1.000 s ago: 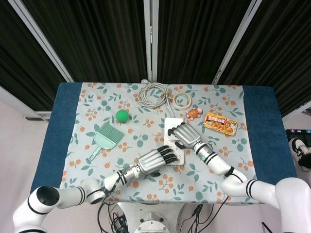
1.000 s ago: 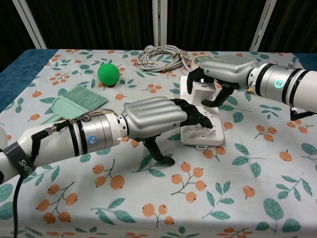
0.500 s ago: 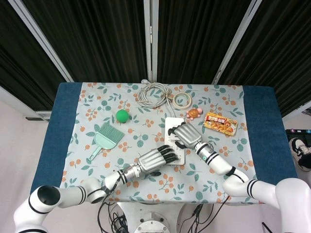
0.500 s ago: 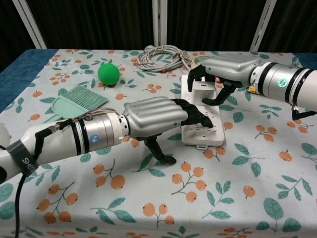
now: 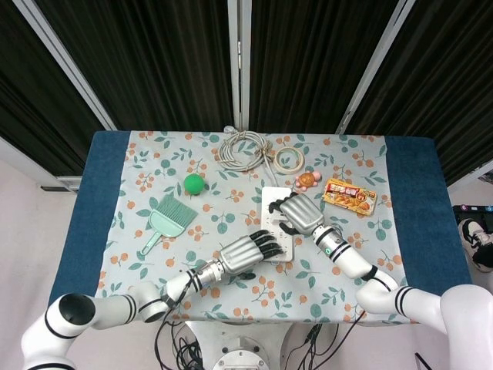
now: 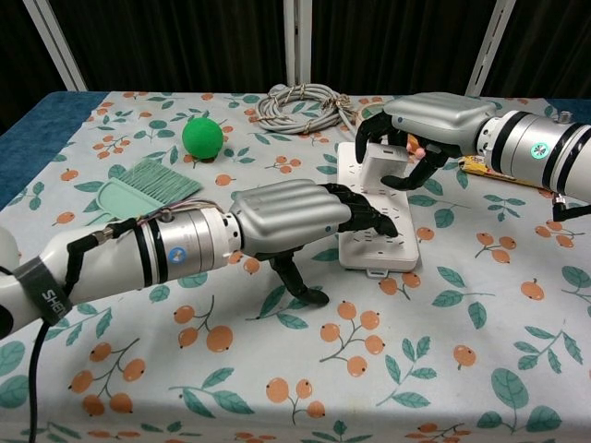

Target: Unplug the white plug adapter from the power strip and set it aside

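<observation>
The white power strip lies lengthwise at the table's middle, its far end showing beside my right hand. My right hand grips the white plug adapter from above, fingers and thumb around its sides, over the strip's far end. The adapter stands upright and looks slightly raised; whether its pins are out of the socket I cannot tell. My left hand reaches in from the left, and its dark fingertips press on the near end of the strip. In the head view the adapter is hidden under my right hand.
A coiled grey cable lies behind the strip, and a green ball and a green hand brush lie to the left. A tape ring, an orange toy and a snack packet lie at the back right.
My right hand has moved up and a little to the right with the adapter in its grip. The left hand stays pressed on the strip.
</observation>
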Controlling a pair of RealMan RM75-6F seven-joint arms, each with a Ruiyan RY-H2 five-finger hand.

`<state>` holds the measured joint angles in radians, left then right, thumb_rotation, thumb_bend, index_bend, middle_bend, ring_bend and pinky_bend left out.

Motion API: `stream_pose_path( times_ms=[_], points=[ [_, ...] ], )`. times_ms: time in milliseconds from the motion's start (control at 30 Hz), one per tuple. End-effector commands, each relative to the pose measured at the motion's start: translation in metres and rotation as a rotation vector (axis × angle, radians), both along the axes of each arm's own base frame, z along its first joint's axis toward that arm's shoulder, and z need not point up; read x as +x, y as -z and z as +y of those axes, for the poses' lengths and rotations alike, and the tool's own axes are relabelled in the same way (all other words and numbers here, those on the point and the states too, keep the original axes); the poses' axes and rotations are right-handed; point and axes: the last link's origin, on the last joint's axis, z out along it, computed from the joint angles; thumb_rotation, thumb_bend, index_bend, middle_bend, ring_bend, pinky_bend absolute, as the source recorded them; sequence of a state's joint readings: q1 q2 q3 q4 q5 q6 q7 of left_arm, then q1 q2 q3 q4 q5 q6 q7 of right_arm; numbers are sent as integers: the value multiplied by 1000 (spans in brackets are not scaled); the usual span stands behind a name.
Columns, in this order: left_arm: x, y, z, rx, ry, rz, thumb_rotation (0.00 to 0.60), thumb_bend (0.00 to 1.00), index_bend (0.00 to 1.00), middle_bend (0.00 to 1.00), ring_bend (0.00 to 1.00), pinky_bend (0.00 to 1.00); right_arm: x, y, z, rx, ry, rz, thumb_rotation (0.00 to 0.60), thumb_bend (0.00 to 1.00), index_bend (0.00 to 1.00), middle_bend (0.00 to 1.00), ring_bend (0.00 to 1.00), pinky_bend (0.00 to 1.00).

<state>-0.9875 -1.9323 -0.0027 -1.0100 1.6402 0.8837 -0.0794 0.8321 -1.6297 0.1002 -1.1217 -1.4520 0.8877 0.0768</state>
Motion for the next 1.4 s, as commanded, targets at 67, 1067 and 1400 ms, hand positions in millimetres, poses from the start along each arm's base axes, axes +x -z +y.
stream_pose_path(
  times_ms=[67,1067,1400],
  points=[
    [1,-4,0,6,5,-13,600,147,155,172,91,112,6,-8,-3,-25,0,-49,600,416,1000,772,481,386],
    [-166,-196,2,532,-540,-198,600,134,155,174,91,101,-80,-79,41,64,439,-29,600,67,0,30,0,0],
    [-238,-263,-45,774,-732,-114,600,134,162,177,91,98,-95,-146,97,-348,321,-74,600,215,0,124,0,0]
  ],
)
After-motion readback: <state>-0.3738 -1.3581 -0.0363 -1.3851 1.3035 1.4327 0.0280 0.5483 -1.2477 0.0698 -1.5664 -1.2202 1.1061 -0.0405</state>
